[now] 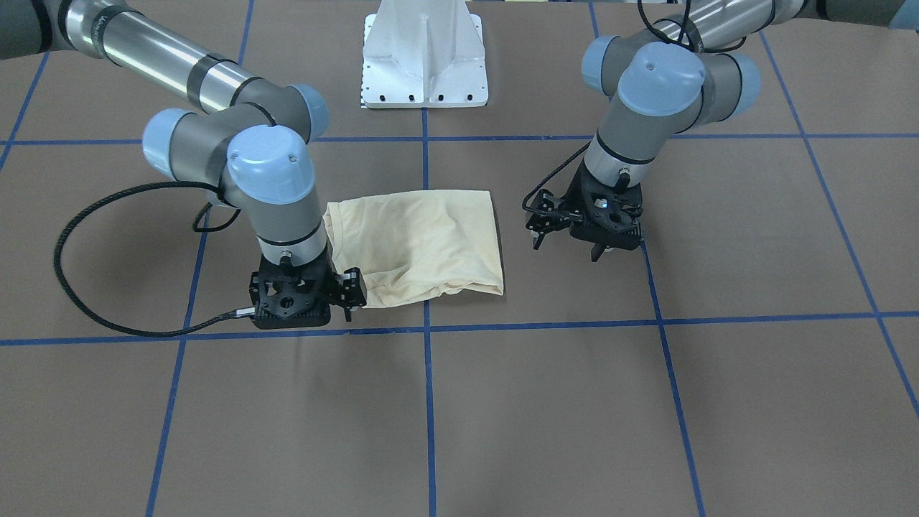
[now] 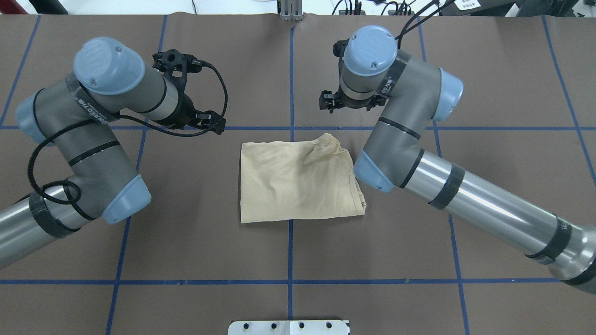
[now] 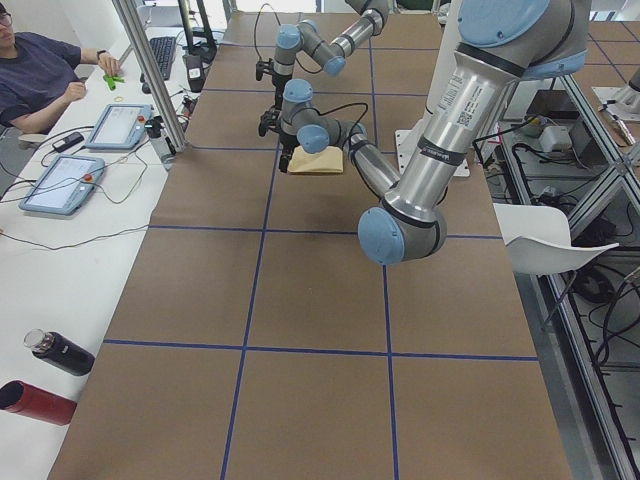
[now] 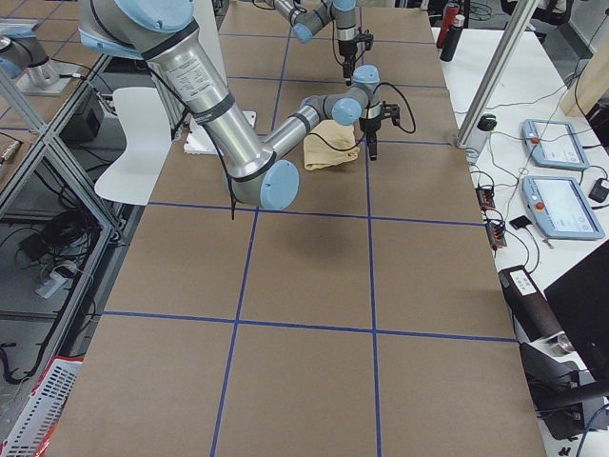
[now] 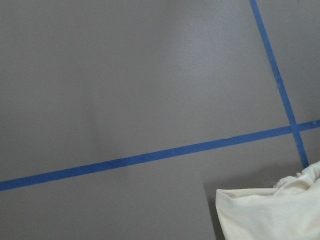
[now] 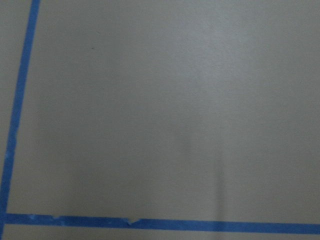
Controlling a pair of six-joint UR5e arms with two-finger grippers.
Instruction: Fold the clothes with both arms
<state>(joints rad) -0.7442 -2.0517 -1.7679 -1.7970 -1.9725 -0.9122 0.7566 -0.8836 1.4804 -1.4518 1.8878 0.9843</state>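
The pale cream-yellow T-shirt lies folded into a rough rectangle at the table's middle, with no print showing; it also shows in the overhead view. One corner of it shows in the left wrist view. My left gripper hangs well above the table beside the shirt's edge, clear of the cloth, with its fingers apart and empty. My right gripper points down at the shirt's opposite far corner, right next to the bunched cloth. Its fingers are apart. The right wrist view shows only bare table.
The white pedestal base stands at the robot's side of the table. Blue tape lines grid the brown table cover. An operator sits at a side desk with tablets and bottles.
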